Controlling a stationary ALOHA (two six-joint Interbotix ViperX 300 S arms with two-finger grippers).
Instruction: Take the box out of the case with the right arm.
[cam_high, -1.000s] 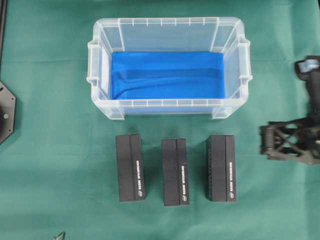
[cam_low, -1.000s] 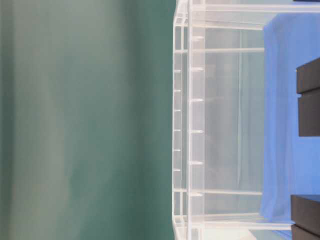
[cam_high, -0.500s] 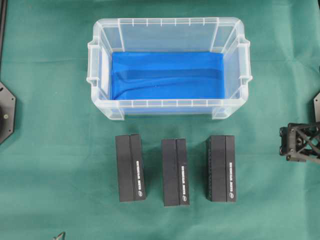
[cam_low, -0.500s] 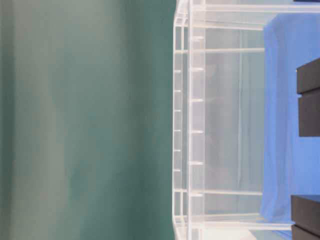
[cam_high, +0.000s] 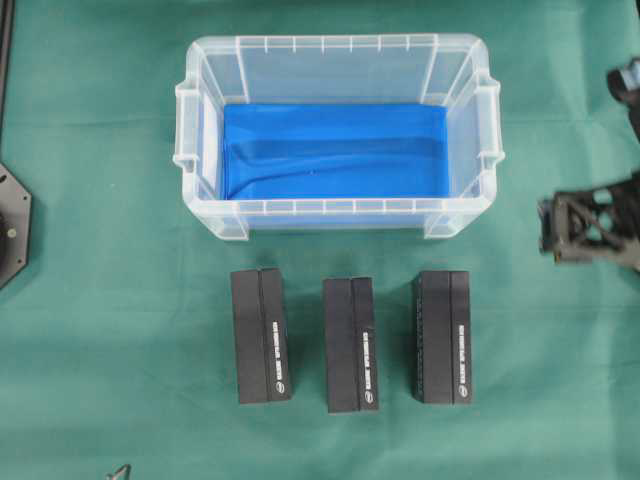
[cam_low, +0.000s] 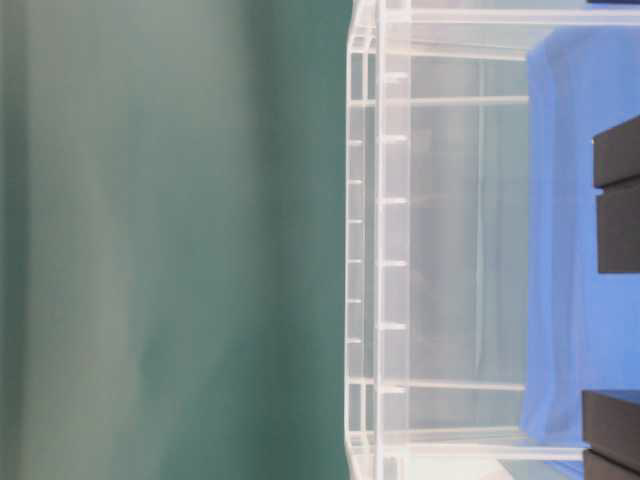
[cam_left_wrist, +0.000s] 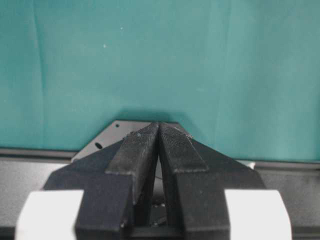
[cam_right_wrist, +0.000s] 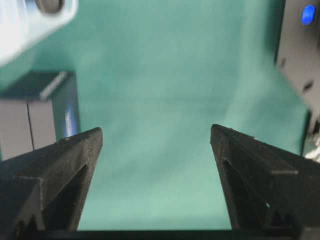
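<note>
The right gripper hangs over bare green cloth at the right edge, right of the case — jaws spread wide, grasping nothing. The left gripper is clenched. 3 black boxes lie outside, before the case — white lettering unreadable.

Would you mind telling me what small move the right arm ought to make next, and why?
Probably retreat and park: the case shows only its blue lining, three black boxes stand on the cloth in front of it, and the right pincer is open and empty, off to the case's right.
</note>
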